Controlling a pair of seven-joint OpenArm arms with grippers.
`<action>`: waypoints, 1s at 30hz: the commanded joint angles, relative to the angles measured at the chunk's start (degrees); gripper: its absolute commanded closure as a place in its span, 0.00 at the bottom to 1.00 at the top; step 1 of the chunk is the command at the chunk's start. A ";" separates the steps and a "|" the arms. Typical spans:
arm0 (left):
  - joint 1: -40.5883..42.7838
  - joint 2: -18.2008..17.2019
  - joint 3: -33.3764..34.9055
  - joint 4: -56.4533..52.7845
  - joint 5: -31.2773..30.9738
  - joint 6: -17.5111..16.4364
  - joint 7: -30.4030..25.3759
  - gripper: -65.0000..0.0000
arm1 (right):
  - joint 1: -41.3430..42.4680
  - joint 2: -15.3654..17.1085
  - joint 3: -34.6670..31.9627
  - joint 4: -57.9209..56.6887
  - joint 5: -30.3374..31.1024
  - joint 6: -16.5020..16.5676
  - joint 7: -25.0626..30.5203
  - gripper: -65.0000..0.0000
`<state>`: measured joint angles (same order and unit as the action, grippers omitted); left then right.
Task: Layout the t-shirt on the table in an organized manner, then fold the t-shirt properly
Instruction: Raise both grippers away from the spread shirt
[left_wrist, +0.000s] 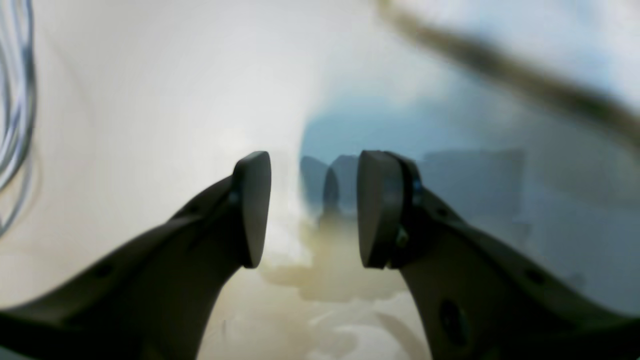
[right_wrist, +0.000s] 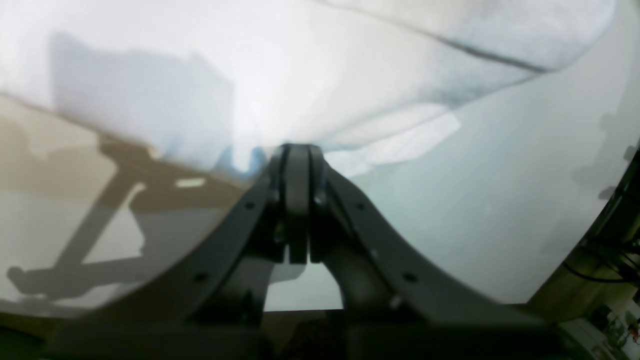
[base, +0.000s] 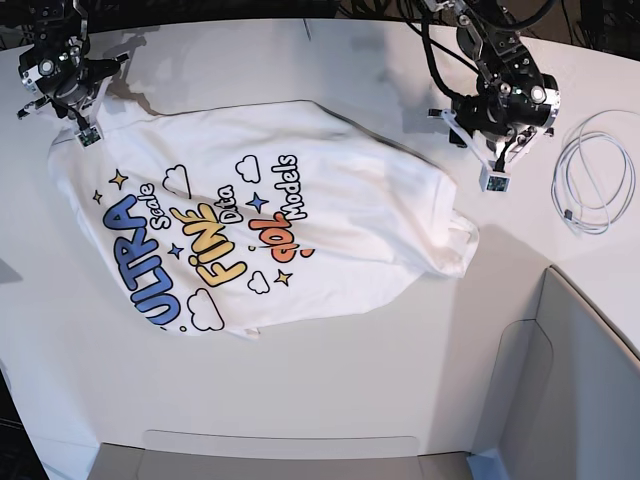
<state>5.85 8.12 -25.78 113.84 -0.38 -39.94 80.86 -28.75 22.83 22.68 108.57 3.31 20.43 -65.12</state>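
on my base view's left, my right claw is clamped tight on the t-shirt at its far-left corner. the shirt lies print-up, rumpled, across the middle of the white surface. further right, my left claw gapes, holding nothing, beside a coiled white cable.

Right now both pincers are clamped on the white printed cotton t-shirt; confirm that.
Only the right pincer is shut on the white printed cotton t-shirt. The left wrist view shows the left pincer open and holding nothing.
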 joint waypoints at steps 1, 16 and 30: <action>-1.06 0.19 -0.55 -0.30 -1.51 -0.06 -0.86 0.56 | -0.57 0.34 -0.13 0.22 1.74 1.16 -0.86 1.00; -5.36 0.19 -14.18 -21.58 -18.65 -0.06 -0.86 0.56 | -0.74 -0.98 -0.13 0.30 1.92 1.16 -0.77 1.00; -5.19 0.19 -13.82 -21.75 -34.04 -0.06 -0.86 0.56 | -0.57 -0.98 -0.13 0.22 1.92 1.16 -0.59 1.00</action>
<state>0.78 8.08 -39.90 91.94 -35.88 -40.34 77.95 -28.88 21.71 22.70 108.88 3.01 20.47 -65.56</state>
